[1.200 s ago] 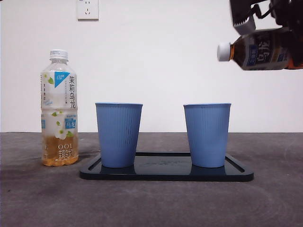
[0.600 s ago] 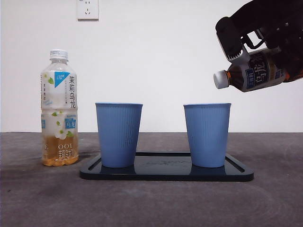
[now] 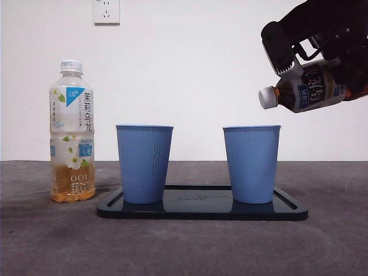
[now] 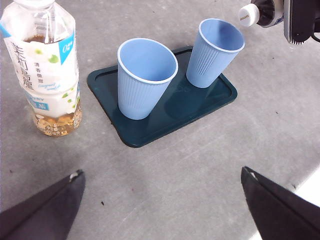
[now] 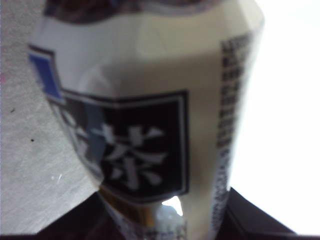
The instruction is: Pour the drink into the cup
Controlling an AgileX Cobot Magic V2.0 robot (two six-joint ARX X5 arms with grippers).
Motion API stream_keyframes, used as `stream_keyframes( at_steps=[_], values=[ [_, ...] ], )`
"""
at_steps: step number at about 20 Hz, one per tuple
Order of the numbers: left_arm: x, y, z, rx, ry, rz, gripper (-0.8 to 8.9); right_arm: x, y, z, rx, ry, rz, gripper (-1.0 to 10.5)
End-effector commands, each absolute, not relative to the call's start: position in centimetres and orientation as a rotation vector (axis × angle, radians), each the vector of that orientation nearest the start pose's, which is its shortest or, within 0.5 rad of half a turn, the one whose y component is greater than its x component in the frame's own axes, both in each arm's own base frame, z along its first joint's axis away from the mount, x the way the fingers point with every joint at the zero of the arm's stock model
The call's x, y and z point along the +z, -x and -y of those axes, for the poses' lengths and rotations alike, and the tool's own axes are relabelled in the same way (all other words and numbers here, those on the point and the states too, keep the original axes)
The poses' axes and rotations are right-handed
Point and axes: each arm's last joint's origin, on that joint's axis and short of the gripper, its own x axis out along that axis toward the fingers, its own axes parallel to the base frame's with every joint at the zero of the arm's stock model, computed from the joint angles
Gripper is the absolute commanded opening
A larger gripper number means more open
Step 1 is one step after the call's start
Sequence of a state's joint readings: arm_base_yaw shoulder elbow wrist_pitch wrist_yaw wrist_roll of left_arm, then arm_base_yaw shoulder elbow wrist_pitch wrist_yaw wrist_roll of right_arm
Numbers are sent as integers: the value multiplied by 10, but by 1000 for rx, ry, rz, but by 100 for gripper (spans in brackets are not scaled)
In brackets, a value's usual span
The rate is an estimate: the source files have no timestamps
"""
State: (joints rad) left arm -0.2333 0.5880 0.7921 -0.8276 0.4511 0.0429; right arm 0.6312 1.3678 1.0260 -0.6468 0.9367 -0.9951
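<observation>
My right gripper (image 3: 328, 60) is shut on a dark tea bottle (image 3: 310, 86) with a white cap (image 3: 267, 98). It holds the bottle nearly on its side, mouth a little downward, above and just right of the right blue cup (image 3: 252, 164). The cap is on. The bottle's label fills the right wrist view (image 5: 145, 100). A second blue cup (image 3: 144, 164) stands at the left of the dark tray (image 3: 201, 211). My left gripper (image 4: 162, 200) is open and empty, high above the table in front of the tray (image 4: 165, 117).
A clear jasmine oolong bottle (image 3: 72, 132), about a quarter full, stands upright on the table left of the tray; it also shows in the left wrist view (image 4: 47, 70). A wall with a socket (image 3: 106, 10) is behind.
The right gripper has come down and leftward with the dark bottle and tipped its mouth toward the right cup. In the last half second it barely moved.
</observation>
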Motion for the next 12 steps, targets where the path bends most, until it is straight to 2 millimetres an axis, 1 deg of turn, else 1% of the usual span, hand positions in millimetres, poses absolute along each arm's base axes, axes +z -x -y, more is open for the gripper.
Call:
stream_keyframes(
  at_steps=[1,4,6,9,12],
  values=[
    [310,-99,37,-687,20,-592,501,277,-231,-142,46,1620,-790,95],
    [310,-99,37,-687,20,-591,501,277,-231,-142,32,1568,-783,95],
    [310,-99,37,-687,20,-591,501,282,-231,-141,13,1439,-760,91],
    [310,-99,37,-687,20,-591,501,305,-229,-135,33,1100,-684,91],
    [310,-99,37,-687,19,-590,501,324,-222,-121,95,694,-626,90]
  ],
)
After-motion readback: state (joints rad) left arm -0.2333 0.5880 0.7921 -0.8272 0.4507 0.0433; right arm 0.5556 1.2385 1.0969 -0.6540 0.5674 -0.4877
